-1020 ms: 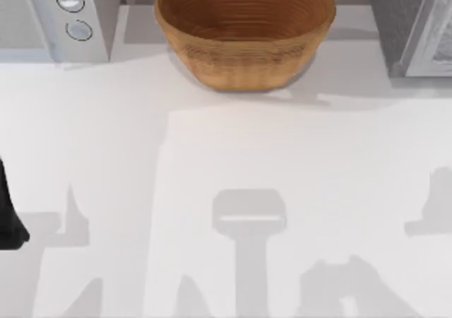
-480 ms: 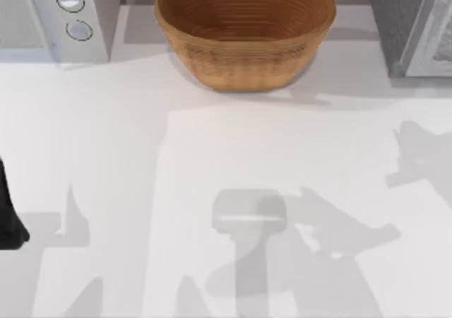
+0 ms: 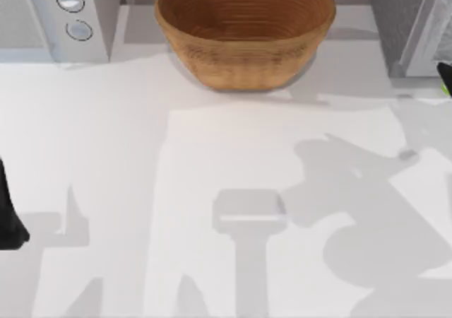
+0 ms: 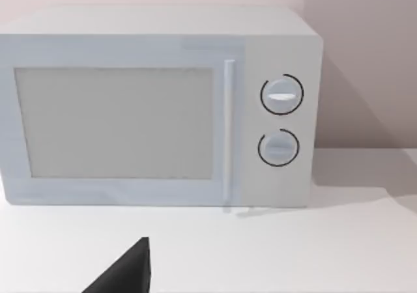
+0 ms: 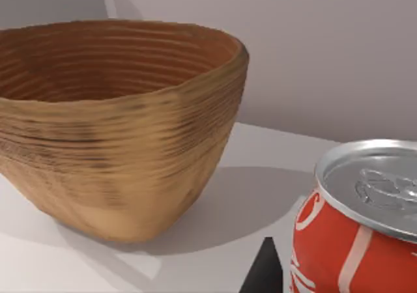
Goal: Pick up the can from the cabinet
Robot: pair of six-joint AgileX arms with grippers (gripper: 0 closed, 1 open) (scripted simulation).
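- White table (image 3: 212, 155): broad, flat and bare across its middle, crossed by soft arm shadows.
- White box-shaped microwave with two round dials (image 3: 63, 28): at the table's far left corner, door shut.
- Grey cabinet (image 3: 399, 21): at the far right corner.
- Brown woven round bowl (image 3: 244, 32): at the far middle, upright and empty.
- Left arm (image 3: 8, 219): parked at the left edge, facing the microwave. I cannot tell its pincer's state.
- Small cylindrical can with silver top and red-and-white label (image 5: 355, 237): close in front of the right wrist camera, near the bowl but apart from it. Its base is hidden.
- Right gripper (image 5: 266, 272): a dark wedge just beside the can. I cannot tell whether it is spread or pinching.
- Likely risk: a smooth round wall could slip or roll from an off-centre pinch. A sideways swing could knock the can against the bowl.
- The can stands upright, its long axis vertical, with the pull-tab end pointing up.
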